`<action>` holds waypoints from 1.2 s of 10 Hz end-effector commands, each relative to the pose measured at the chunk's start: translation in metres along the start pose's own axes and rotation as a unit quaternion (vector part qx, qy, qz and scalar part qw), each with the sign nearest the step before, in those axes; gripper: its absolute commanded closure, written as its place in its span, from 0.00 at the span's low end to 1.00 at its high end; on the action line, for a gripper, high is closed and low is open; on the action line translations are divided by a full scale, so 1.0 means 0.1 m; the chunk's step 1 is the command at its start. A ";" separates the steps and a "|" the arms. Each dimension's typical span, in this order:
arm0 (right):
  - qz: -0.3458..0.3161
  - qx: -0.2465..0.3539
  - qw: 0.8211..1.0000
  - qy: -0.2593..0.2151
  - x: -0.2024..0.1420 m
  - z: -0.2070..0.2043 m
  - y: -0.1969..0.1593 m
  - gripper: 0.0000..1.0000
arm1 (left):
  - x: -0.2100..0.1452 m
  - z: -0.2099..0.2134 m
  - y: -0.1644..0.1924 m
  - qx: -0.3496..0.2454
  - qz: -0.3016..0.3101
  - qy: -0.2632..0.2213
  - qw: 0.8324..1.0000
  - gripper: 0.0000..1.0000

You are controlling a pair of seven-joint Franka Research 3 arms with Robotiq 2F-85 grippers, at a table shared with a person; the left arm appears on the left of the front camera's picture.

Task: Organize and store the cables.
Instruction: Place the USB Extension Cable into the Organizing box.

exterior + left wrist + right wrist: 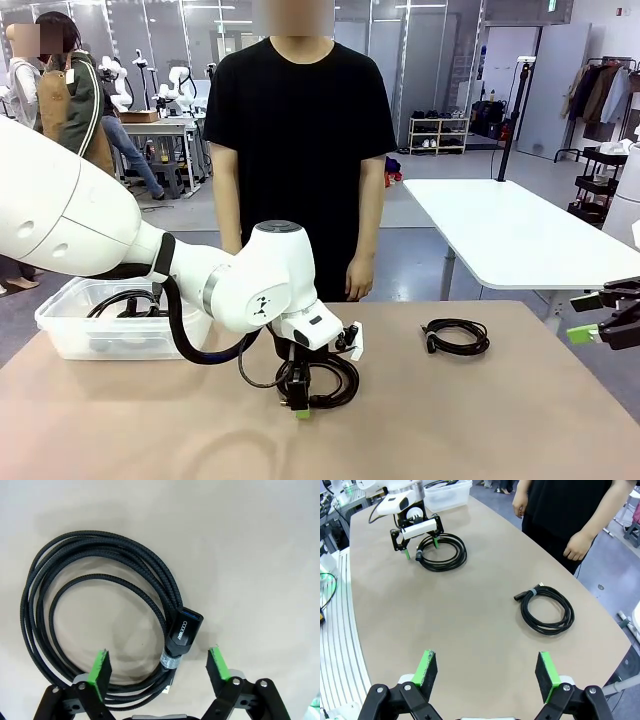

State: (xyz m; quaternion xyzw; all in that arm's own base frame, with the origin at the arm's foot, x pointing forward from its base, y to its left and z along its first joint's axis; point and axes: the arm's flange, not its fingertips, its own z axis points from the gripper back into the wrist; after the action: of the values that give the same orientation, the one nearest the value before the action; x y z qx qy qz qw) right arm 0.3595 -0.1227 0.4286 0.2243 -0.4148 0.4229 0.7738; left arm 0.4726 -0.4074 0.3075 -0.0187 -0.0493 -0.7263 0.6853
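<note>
A coiled black cable (340,385) lies on the tan table mid-front. My left gripper (300,398) points down at it, low over the table. In the left wrist view this cable (29,610) is a braided loop with a black plug (185,630). My left gripper (158,667) is open, and its green pads straddle the strands just below the plug without touching them. A second coiled cable (455,336) lies farther right, also seen as a tied loop (547,610) in the right wrist view. My right gripper (486,670) hangs open and empty at the table's right end.
A clear plastic bin (70,340) at the back left holds more black cables (125,300). A person in a black shirt (300,150) stands at the far edge, with hands (577,545) hanging at their sides. Bare tabletop (480,420) spreads between the two cables and along the front.
</note>
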 end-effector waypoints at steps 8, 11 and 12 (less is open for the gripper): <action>-0.007 -0.001 1.000 -0.006 0.01 0.00 -0.01 0.00 | -0.11 0.35 -0.11 0.025 0.001 -0.007 1.000 1.00; -0.007 -0.001 1.000 -0.006 0.01 0.00 -0.01 0.00 | -0.35 0.99 -0.14 0.043 -0.013 -0.027 0.999 1.00; -0.007 -0.001 1.000 -0.006 0.01 0.00 -0.01 0.00 | -0.42 1.09 -0.14 0.052 -0.019 -0.019 0.998 1.00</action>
State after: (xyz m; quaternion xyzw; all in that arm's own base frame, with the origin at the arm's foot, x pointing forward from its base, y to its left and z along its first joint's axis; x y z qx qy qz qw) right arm 0.3594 -0.1230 0.4287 0.2246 -0.4150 0.4223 0.7740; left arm 0.4661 -0.3740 0.4041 0.0113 -0.1016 -0.7298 0.6759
